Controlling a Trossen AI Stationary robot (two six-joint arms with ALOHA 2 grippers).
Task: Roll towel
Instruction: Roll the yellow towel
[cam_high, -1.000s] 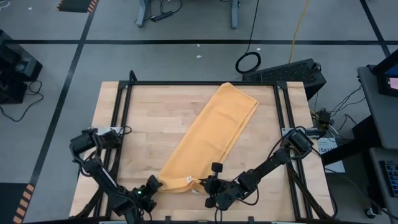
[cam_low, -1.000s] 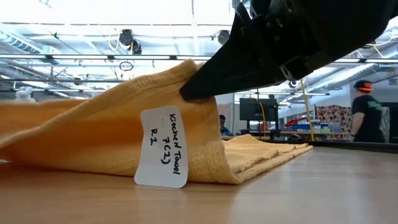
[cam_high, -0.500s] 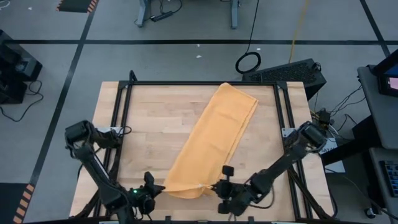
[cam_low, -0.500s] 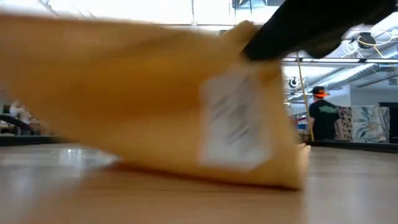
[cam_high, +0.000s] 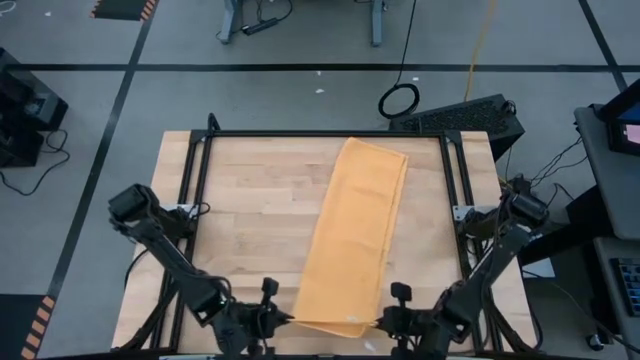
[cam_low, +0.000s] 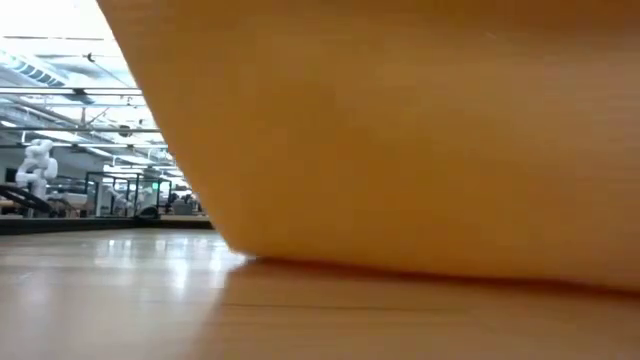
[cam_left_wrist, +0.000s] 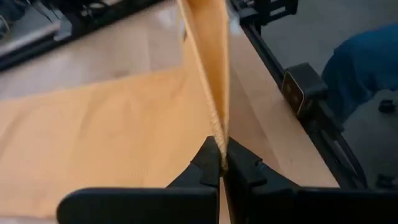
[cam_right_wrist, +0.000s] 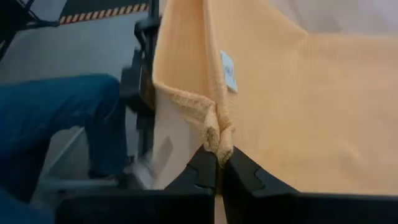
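My left claw (cam_high: 283, 320) and right claw (cam_high: 377, 323) each pinch a near corner of the towel (cam_high: 355, 235), whose long axis runs away from both across the tabletop (cam_high: 250, 200).

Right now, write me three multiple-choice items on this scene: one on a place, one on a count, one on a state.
1. Where does the plain mustard-yellow cloth towel lie?
A. Lengthwise across the pale wooden tabletop
B. On the floor
C. Folded in a basket

2. How many end effectors grip the towel?
A. None
B. One
C. Two

3. What state is the towel's near edge in?
A. Rolled up tight
B. Pinched at both corners
C. Lying free

Answers: 1 A, the high view shows it stretched from the far edge to the near edge. 2 C, the left end effector and the right end effector each clamp a corner. 3 B, both wrist views show cloth between shut fingers.
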